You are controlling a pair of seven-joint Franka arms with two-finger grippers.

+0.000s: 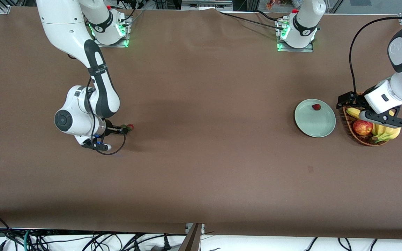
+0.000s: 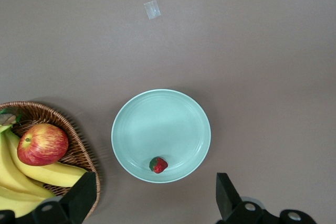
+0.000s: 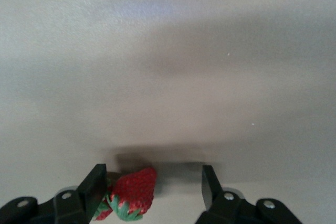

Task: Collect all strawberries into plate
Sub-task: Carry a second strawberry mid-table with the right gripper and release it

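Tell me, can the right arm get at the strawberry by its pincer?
Probably yes: the strawberry lies between the right pincer's open fingers, against one of them, with another strawberry right beside it.

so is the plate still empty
No, one strawberry already lies in the plate close to its rim, as the left wrist view shows plainly.
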